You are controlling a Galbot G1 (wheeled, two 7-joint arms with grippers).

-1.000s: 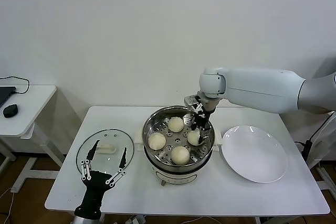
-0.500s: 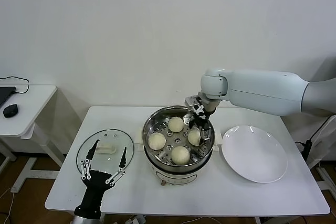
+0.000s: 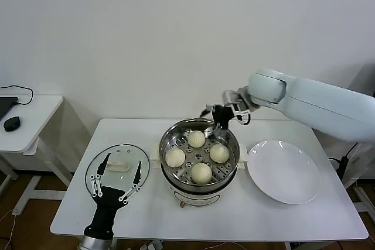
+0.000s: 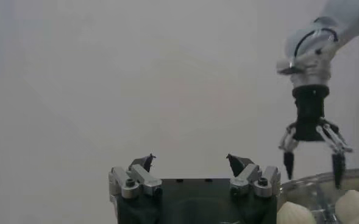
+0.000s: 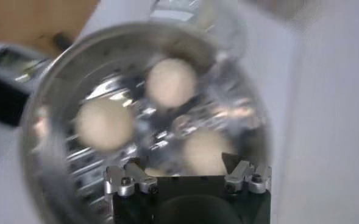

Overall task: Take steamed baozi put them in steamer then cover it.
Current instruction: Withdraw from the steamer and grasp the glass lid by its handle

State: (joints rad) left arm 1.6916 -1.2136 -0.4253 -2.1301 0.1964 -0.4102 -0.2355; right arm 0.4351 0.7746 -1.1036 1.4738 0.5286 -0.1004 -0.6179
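White table (image 3: 263, 218), steamer (image 3: 199, 182), cover (image 3: 117, 168), white plate (image 3: 284, 171)

– What colours sit in the middle of the head view?
– A shiny silver steamer (image 3: 199, 159) with a white base, its tray dotted with holes, holding four pale cream baozi (image 3: 201, 172).
– And lower left?
– A clear glass cover (image 3: 117, 168) with a metal rim and cream handle, on the white table (image 3: 246, 215).
– To the right?
– A plain white plate (image 3: 284, 172); the arm above it is pale grey-white, ending in a black right gripper (image 3: 220, 122).
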